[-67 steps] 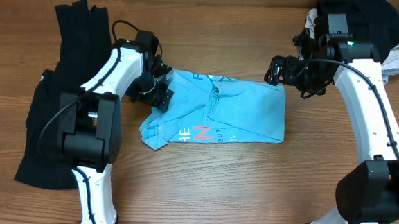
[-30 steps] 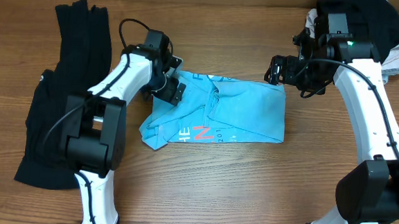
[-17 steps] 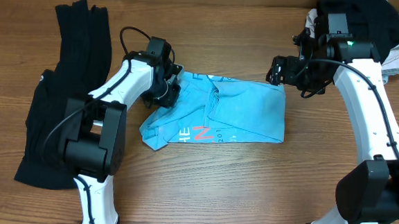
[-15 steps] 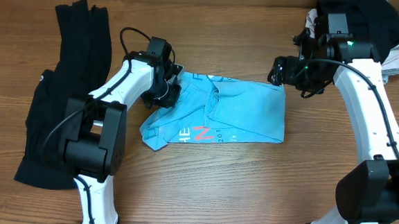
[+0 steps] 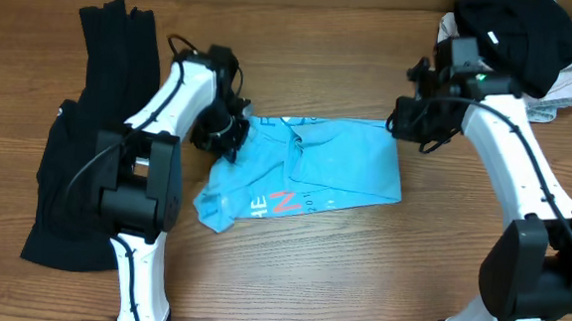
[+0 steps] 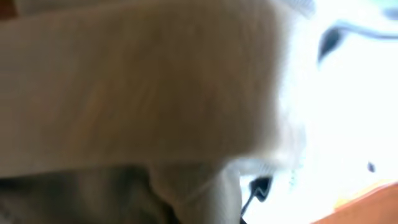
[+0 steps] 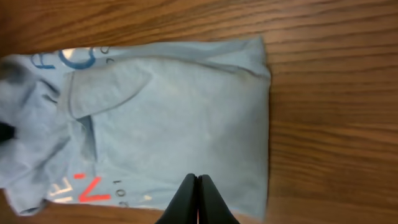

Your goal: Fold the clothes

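Note:
The clothes here are chiefly a light blue T-shirt (image 5: 310, 172) (image 7: 168, 124), lying partly folded mid-table, with white lettering and a red-orange mark (image 5: 283, 202) near its front edge. My left gripper (image 5: 230, 134) sits at the shirt's bunched upper-left corner. The left wrist view is filled with blurred pale cloth (image 6: 143, 93) pressed close, and the fingers are hidden there. My right gripper (image 5: 401, 123) (image 7: 198, 182) hovers by the shirt's upper-right corner. Its fingers are pressed together with nothing between them, and the shirt lies flat beneath.
A long black garment (image 5: 93, 139) lies along the left side of the wooden table (image 5: 359, 274). At the back right sit another black garment (image 5: 518, 30) and a pale folded cloth (image 5: 566, 86).
Both grippers have closed. The left one is holding the shirt's upper-left corner. The shirt has shifted slightly toward the front left. The right gripper has moved down toward the upper-right corner.

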Controlling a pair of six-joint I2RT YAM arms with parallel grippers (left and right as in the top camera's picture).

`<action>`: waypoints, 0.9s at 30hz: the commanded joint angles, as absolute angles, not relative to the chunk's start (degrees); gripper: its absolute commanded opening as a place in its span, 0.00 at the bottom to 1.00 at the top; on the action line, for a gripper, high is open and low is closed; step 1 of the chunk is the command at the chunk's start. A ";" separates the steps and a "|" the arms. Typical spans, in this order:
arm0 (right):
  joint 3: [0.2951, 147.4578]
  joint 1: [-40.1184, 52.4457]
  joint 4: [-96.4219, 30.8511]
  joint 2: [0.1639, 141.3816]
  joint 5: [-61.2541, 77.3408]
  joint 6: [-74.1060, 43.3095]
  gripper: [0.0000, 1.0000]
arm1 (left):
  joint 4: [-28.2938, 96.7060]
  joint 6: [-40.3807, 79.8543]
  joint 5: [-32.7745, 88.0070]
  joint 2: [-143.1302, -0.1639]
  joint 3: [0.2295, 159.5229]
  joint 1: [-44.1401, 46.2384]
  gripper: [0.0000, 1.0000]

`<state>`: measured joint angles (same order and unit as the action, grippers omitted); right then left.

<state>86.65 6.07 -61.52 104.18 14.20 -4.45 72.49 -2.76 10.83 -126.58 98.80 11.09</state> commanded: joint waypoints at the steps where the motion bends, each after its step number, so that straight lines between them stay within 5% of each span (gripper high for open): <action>1: 81.78 7.07 -57.60 102.76 14.57 -4.49 0.04 | 77.23 -5.43 7.35 -126.30 107.44 10.61 0.04; 14: 75.53 7.01 -51.59 102.74 18.48 -4.49 0.04 | 91.94 -5.65 7.09 -126.30 125.80 13.52 0.04; 27: 78.81 7.01 -54.24 91.31 22.37 -4.51 0.04 | 88.90 2.61 7.05 -126.32 126.23 23.97 0.04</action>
<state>76.01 7.07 -53.91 97.19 21.17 -4.45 90.02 -0.78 7.03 -126.67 124.92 22.24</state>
